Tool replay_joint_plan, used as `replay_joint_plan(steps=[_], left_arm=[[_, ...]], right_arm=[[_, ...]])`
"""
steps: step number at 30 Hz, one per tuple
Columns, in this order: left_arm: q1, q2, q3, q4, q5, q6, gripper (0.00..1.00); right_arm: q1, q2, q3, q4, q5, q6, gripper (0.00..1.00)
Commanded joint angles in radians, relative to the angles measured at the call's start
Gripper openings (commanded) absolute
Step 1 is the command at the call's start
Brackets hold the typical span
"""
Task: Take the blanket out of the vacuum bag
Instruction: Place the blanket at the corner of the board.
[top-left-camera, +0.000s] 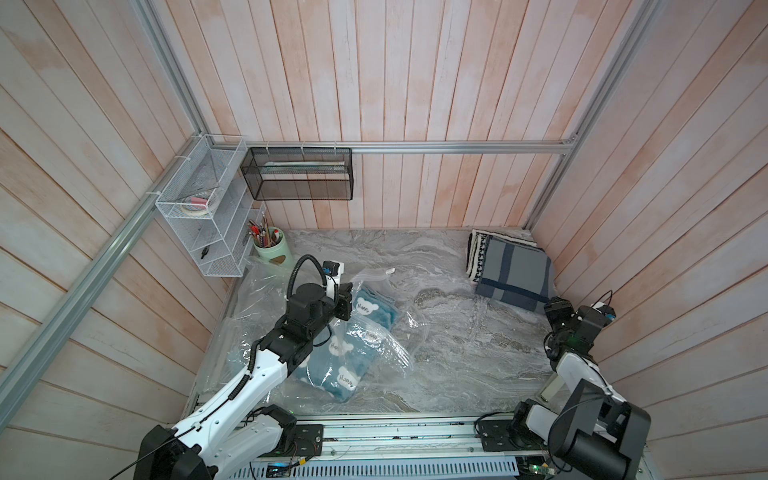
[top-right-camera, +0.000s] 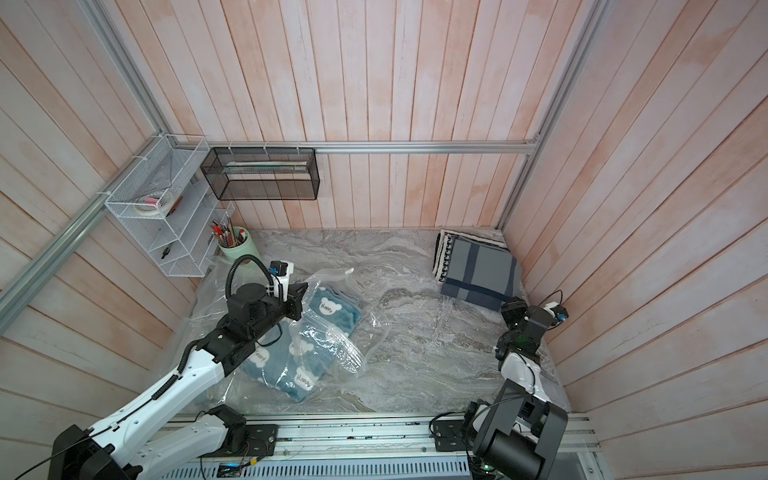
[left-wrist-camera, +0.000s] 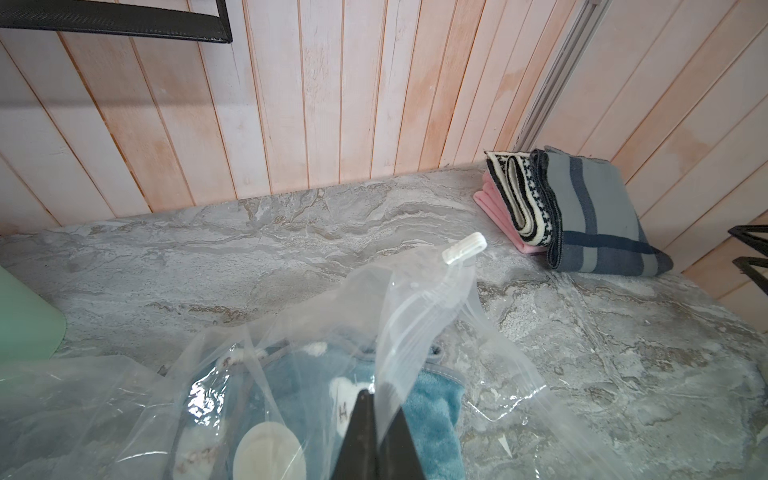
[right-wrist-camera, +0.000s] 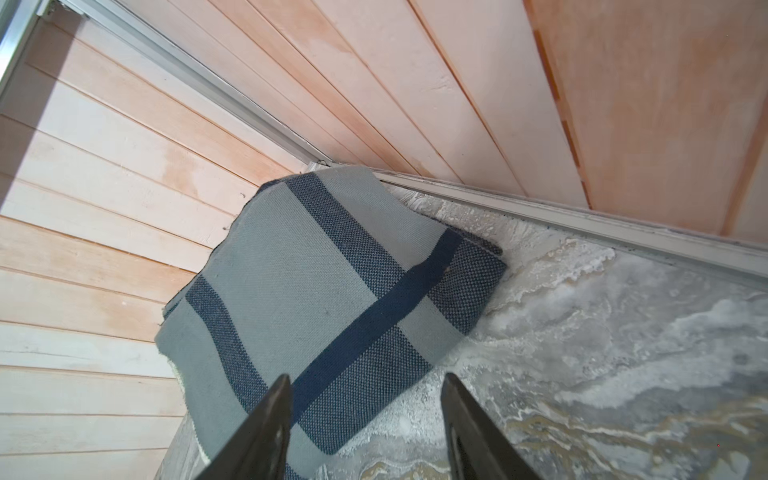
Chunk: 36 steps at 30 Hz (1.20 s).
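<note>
The vacuum bag (top-left-camera: 374, 345) (top-right-camera: 332, 345) (left-wrist-camera: 415, 316) lies crinkled at the table's left, and its white zip slider (top-left-camera: 389, 271) (left-wrist-camera: 464, 248) points toward the back. Inside is the blanket (top-left-camera: 332, 374) (top-right-camera: 291, 365) (left-wrist-camera: 432, 415), teal with white bear patches. Its far end shows at the bag's mouth. The round white valve cap (left-wrist-camera: 269, 451) sits close to the fingers. My left gripper (top-left-camera: 347, 301) (top-right-camera: 300, 297) (left-wrist-camera: 376, 399) is shut on a raised flap of the bag. My right gripper (top-left-camera: 552, 307) (top-right-camera: 511, 309) (right-wrist-camera: 365, 382) is open and holds nothing, right at the near corner of a folded grey and navy blanket (right-wrist-camera: 316, 282).
The grey and navy blanket (top-left-camera: 515, 274) tops a stack with a black-and-white cloth (left-wrist-camera: 519, 199) and a pink one (left-wrist-camera: 494, 203) in the back right corner. A green pen cup (top-left-camera: 272, 249), a white wire shelf (top-left-camera: 203, 216) and a black mesh basket (top-left-camera: 297, 174) stand back left. More clear plastic (top-left-camera: 249, 299) spreads along the left wall.
</note>
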<state>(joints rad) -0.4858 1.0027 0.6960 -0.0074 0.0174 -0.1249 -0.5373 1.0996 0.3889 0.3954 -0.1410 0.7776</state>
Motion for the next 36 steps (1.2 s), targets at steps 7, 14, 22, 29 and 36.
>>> replay_joint_plan(steps=[7, 14, 22, 29, 36], left_arm=[[0.005, -0.014, 0.000, 0.040, 0.020, -0.017, 0.00], [0.006, -0.002, 0.022, 0.024, 0.047, -0.029, 0.00], [0.005, -0.011, 0.024, -0.004, 0.030, -0.006, 0.00], [0.004, 0.002, 0.032, -0.002, 0.024, 0.005, 0.00], [0.004, -0.003, 0.025, 0.003, 0.010, 0.017, 0.00]], right_arm=[[0.219, 0.055, 0.302, -0.294, 0.112, -0.354, 0.60], [0.403, 0.372, 0.597, -0.413, 0.169, -0.429, 0.61], [0.524, 0.610, 0.809, -0.460, 0.240, -0.454, 0.61], [0.581, 0.761, 0.946, -0.509, 0.316, -0.475, 0.62], [0.589, 0.799, 0.959, -0.517, 0.383, -0.477, 0.62]])
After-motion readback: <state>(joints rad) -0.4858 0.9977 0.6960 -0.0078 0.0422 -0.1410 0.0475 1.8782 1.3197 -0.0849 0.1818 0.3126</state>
